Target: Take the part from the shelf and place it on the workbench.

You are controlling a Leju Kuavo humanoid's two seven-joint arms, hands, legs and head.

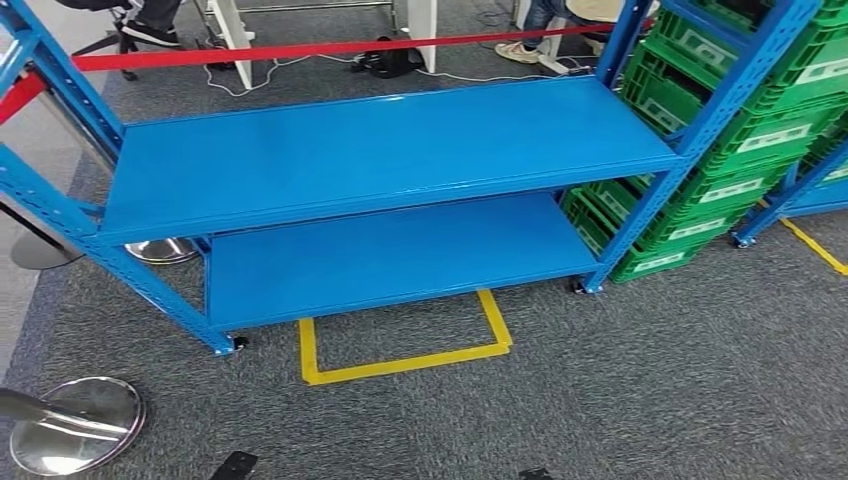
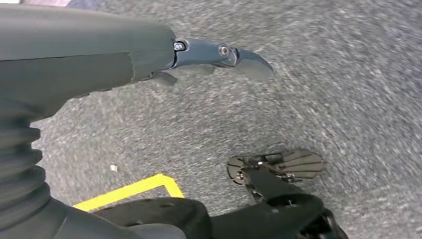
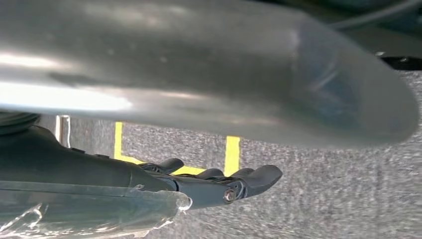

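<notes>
Facing the blue shelf (image 1: 380, 150) at twelve o'clock, the robot stands short of the yellow tape square (image 1: 400, 363) on the carpet, probably its marked standing spot for reaching in. Green crates (image 1: 700, 120) are stacked at two o'clock. Both arms hang low over the floor, as suits walking rather than reaching. The left hand (image 2: 199, 52) has its fingers stretched out and holds nothing. The right hand (image 3: 199, 186) is likewise spread and unladen. Where the part lies I cannot tell from these views, so the pick looks not yet begun.
</notes>
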